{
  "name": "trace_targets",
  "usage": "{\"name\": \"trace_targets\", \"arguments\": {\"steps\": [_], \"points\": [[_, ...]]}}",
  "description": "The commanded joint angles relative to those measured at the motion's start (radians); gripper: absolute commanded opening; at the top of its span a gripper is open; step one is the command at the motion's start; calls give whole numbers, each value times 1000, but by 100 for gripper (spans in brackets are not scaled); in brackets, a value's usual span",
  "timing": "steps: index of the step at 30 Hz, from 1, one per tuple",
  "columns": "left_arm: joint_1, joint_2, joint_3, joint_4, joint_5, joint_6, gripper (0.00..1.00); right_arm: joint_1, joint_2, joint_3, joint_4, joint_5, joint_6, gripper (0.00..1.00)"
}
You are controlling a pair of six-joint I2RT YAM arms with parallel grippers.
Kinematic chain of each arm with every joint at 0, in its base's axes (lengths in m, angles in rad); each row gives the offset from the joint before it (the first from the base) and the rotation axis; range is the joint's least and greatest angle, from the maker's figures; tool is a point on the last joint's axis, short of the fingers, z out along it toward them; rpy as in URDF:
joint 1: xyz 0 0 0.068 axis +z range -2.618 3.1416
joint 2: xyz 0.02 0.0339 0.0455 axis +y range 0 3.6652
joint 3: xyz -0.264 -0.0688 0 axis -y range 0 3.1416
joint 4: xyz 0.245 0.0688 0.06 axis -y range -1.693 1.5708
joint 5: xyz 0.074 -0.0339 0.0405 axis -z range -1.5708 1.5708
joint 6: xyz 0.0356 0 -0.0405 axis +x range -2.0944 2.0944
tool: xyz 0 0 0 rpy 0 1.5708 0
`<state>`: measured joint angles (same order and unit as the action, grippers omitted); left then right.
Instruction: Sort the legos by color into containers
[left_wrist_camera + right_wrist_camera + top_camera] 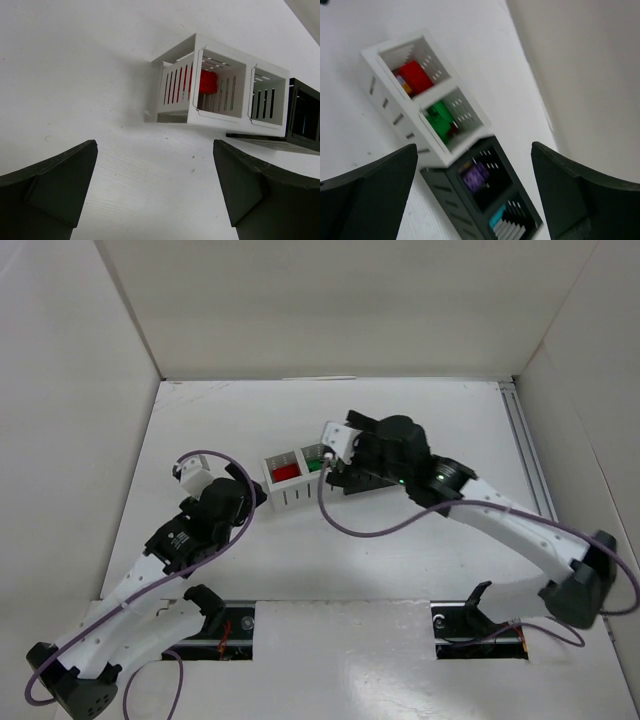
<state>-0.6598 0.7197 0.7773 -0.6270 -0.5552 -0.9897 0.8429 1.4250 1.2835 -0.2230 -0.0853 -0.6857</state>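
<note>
The white container (pixel 285 500) stands mid-table with red legos (pixel 288 471) in its left cell and green legos (pixel 314 464) in its right cell. My right gripper (pixel 335 462) hovers open over the black container, which the top view hides. The right wrist view shows the white container (pixel 385 100) with red (pixel 413 77) and green legos (pixel 439 122). Adjoining it, the black container (pixel 445 195) holds purple (pixel 476 175) and teal legos (pixel 497 217) below my open right gripper (pixel 473 147). My left gripper (pixel 252 495) (pixel 154 145) is open and empty, just left of the white container (pixel 175 87).
White walls enclose the table on the left, back and right. A metal rail (pixel 525 450) runs along the right edge. In the left wrist view the black container (pixel 305 115) sits right of the white one. Purple cables loop off both arms.
</note>
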Motion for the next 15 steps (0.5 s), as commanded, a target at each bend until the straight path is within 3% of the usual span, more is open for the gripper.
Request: {"name": "trace_targets", "arguments": {"steps": [1, 6, 10, 15], "points": [[0, -16, 50, -20, -38, -12, 100, -31, -177, -105, -68, 264, 34, 99], [0, -6, 50, -20, -38, -21, 100, -90, -472, -326, -251, 519, 151, 99], [0, 4, 50, -11, -38, -21, 100, -119, -665, -455, -285, 549, 218, 99], [0, 26, 59, -11, -38, -30, 100, -157, -810, -495, -296, 567, 230, 99]]}}
